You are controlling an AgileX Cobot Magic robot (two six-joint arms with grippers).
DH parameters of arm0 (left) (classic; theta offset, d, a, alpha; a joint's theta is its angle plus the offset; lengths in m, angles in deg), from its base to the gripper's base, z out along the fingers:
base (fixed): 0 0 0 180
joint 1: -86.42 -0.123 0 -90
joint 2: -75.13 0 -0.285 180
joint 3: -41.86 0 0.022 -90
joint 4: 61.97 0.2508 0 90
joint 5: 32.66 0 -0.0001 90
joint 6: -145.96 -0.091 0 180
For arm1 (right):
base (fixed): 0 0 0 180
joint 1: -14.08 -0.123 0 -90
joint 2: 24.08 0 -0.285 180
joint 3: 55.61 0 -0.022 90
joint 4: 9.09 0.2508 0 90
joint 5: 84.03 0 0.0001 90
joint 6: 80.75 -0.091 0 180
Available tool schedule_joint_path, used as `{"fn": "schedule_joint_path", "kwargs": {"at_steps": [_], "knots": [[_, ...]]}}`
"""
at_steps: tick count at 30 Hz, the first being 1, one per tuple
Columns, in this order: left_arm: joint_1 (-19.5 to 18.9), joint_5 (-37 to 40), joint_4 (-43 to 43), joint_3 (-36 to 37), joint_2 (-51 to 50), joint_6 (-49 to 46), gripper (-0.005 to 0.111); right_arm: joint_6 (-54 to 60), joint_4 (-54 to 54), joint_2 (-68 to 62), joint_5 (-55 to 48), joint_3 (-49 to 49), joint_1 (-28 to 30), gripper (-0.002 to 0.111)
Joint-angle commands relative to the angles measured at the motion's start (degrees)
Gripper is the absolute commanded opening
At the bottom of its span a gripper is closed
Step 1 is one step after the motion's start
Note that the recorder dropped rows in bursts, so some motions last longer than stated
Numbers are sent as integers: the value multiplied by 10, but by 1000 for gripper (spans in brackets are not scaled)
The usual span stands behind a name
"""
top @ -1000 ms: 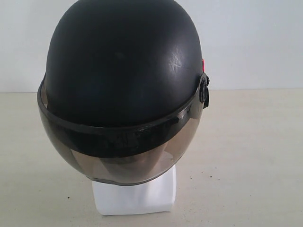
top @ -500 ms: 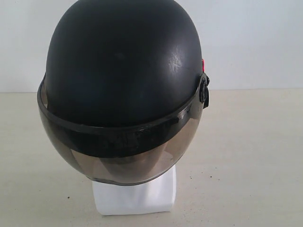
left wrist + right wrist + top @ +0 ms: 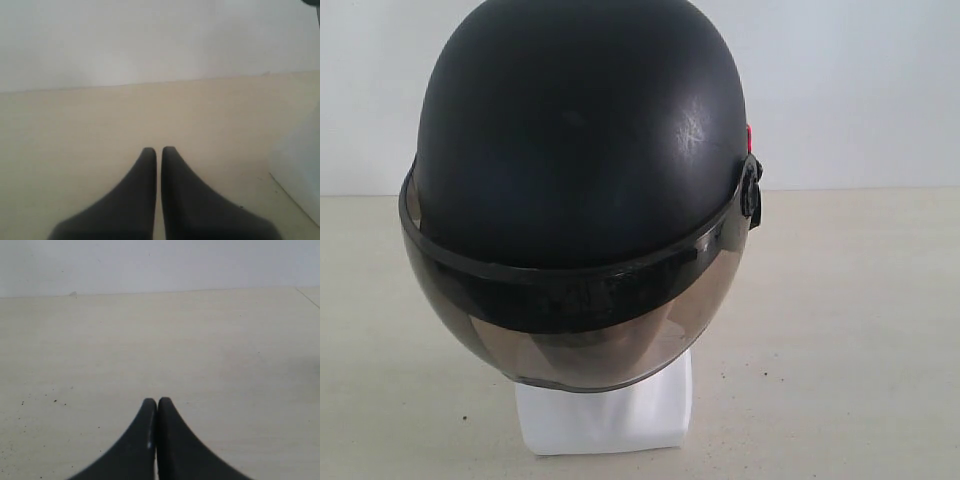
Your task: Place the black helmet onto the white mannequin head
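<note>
The black helmet [image 3: 580,150] sits over the white mannequin head, its smoky visor [image 3: 570,330] hanging down in front. Of the white mannequin head only the squarish base [image 3: 605,415] shows below the visor; the face is hidden. Neither gripper appears in the exterior view. In the left wrist view my left gripper [image 3: 158,150] is shut with nothing between its fingers, well above the table, and a white block edge [image 3: 300,170] stands off to one side. In the right wrist view my right gripper [image 3: 157,401] is shut and empty over bare table.
A pale beige table [image 3: 840,330] runs back to a white wall [image 3: 850,90]. A small red part [image 3: 750,137] shows at the helmet's side by the visor hinge [image 3: 751,190]. Dark specks dot the table surface [image 3: 55,401].
</note>
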Motion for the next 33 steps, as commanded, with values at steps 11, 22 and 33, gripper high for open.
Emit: {"fn": "schedule_joint_path", "kwargs": {"at_steps": [11,22,33], "knots": [[2,27,-29,2,2,10,5,-1,-2,3,2,0,0,0],[2,27,-29,2,2,10,5,-1,-2,3,2,0,0,0],[2,27,-29,2,2,10,5,-1,-2,3,2,0,0,0]]}}
